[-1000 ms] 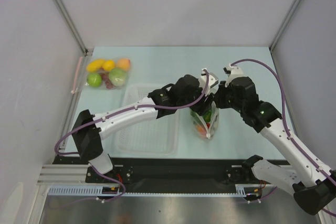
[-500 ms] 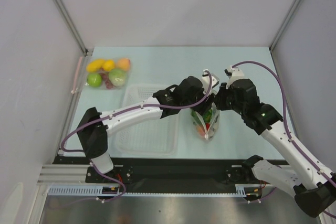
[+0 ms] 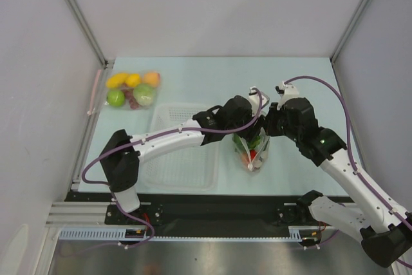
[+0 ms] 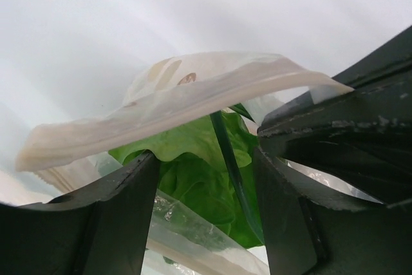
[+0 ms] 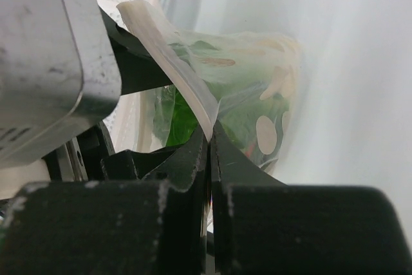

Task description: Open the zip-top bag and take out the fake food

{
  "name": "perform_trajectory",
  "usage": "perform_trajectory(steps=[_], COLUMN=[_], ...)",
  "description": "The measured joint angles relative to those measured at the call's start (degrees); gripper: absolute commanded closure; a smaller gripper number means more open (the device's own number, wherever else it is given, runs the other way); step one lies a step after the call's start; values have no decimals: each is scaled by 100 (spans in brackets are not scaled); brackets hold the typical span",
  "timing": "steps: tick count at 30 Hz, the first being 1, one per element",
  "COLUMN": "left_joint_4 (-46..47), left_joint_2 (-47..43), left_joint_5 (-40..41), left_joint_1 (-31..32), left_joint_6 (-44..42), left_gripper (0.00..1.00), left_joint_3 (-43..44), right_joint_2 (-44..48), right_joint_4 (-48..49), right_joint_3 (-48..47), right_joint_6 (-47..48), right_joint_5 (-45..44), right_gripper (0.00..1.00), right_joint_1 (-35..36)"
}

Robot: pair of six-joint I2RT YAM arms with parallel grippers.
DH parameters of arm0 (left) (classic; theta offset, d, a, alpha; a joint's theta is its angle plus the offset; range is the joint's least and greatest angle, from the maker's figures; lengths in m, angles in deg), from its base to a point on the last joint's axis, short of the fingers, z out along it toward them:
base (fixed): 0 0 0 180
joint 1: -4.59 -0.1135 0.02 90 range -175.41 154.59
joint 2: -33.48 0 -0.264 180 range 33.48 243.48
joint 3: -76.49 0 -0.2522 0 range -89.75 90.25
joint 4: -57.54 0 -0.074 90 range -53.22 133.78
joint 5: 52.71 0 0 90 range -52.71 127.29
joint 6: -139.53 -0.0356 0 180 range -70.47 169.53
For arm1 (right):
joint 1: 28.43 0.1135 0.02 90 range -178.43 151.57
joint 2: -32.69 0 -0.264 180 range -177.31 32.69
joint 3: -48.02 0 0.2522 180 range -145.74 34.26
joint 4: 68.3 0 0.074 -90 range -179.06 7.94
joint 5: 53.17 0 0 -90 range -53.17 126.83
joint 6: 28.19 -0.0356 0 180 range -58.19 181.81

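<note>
The zip-top bag (image 3: 253, 154) stands upright on the table between my two grippers, its mouth pulled open. My right gripper (image 5: 210, 138) is shut on the bag's white rim strip (image 5: 168, 56) and holds it up. My left gripper (image 4: 206, 207) is open at the mouth, one finger on each side of the green lettuce (image 4: 193, 181). A thin dark-green stalk (image 4: 226, 156) crosses the lettuce, and a fold of bag plastic (image 4: 193, 227) lies in front. White pieces (image 5: 265, 134) and something red (image 3: 250, 156) show through the bag wall. From above, my left gripper (image 3: 246, 134) covers the mouth.
A white perforated basket (image 3: 174, 165) sits just left of the bag, under my left arm. A clear pouch of yellow, orange and green round fruits (image 3: 132, 89) lies at the back left. Enclosure walls stand on both sides.
My left arm has stretched further right, bringing its gripper over the bag's mouth. The bag has stayed in the same place. The right gripper keeps its hold.
</note>
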Motion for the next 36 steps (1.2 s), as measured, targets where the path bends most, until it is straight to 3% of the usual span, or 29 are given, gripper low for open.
perform_trajectory(steps=[5, 11, 15, 32, 36], left_joint_4=[24, -35, -142, -516, -514], left_joint_2=[87, 260, 258, -885, -929], left_joint_5=[42, 83, 92, -170, -297], left_joint_1=[0, 0, 2, 2, 7], left_joint_6=[131, 195, 199, 330, 334], left_gripper=[39, 66, 71, 75, 67], left_joint_3=[9, 11, 11, -306, -308], right_joint_2=[31, 48, 48, -7, -7], right_joint_4=[-2, 0, 7, 0, 0], right_joint_3=[31, 35, 57, 61, 61], right_joint_6=[-13, -17, -31, -4, -4], right_joint_5=[2, 2, 2, -4, -2], right_gripper=[100, 100, 100, 100, 100], right_joint_1=[0, 0, 0, -256, -262])
